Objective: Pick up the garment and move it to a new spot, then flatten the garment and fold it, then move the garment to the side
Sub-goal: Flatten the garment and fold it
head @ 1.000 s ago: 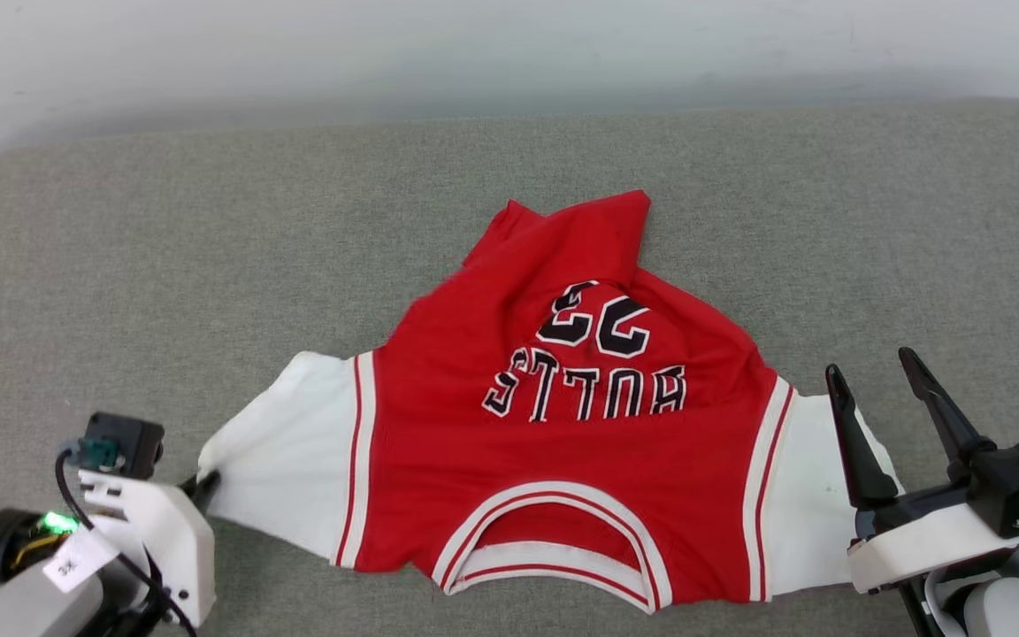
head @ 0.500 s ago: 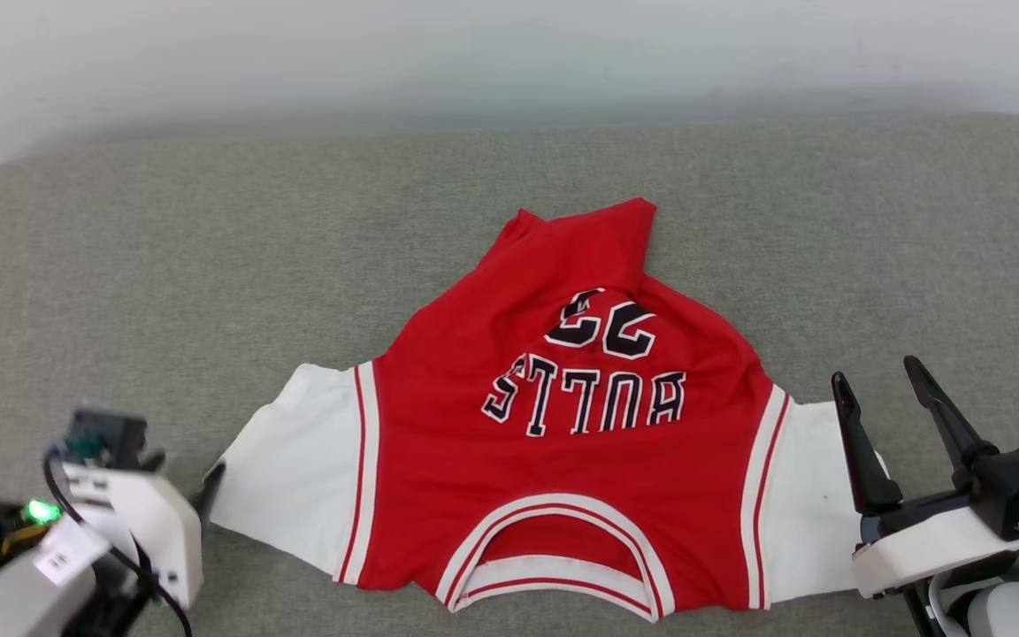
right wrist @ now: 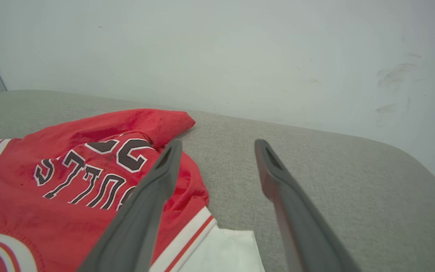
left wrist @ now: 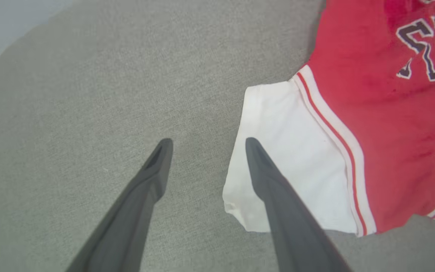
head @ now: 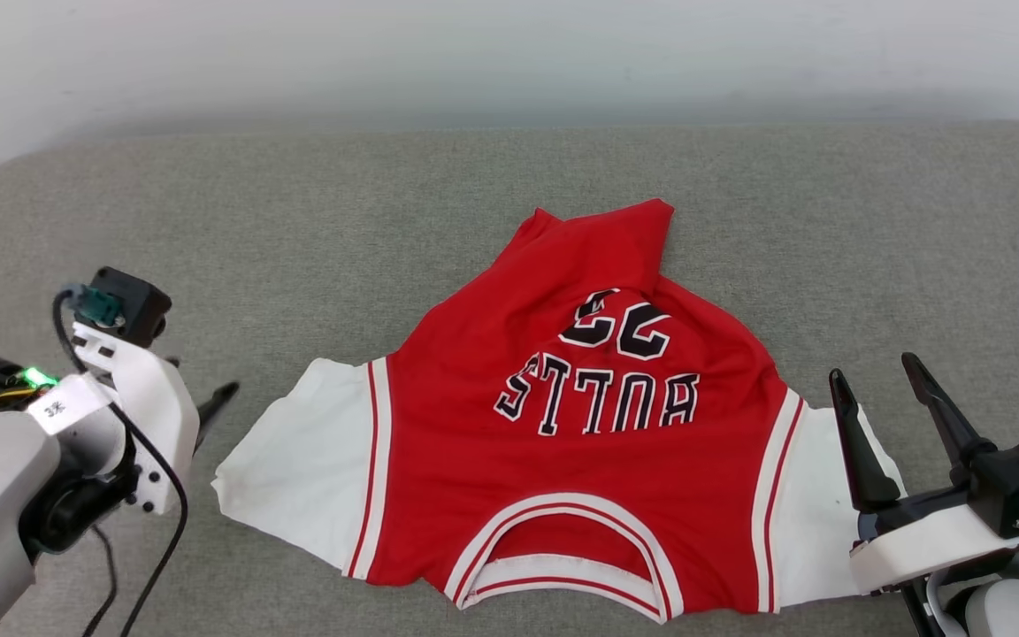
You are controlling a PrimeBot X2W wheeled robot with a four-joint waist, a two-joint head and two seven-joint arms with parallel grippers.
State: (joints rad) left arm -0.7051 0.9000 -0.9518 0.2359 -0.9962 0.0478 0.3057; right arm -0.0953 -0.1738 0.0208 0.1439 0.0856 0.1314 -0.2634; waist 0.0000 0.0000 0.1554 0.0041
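Beside the garment (head: pixel 563 495), the left gripper (left wrist: pixel 208 140) has released it, spread like the right gripper (head: pixel 873 367).

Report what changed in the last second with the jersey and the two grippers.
The left gripper let go of the left white sleeve: it was pinched on the sleeve's edge a second ago, and now stands open, drawn clear to the side of it. Unchanged: the garment lies spread, lettering up, on the grey cushion, and the right gripper is open by the other sleeve. The camera shifted slightly.
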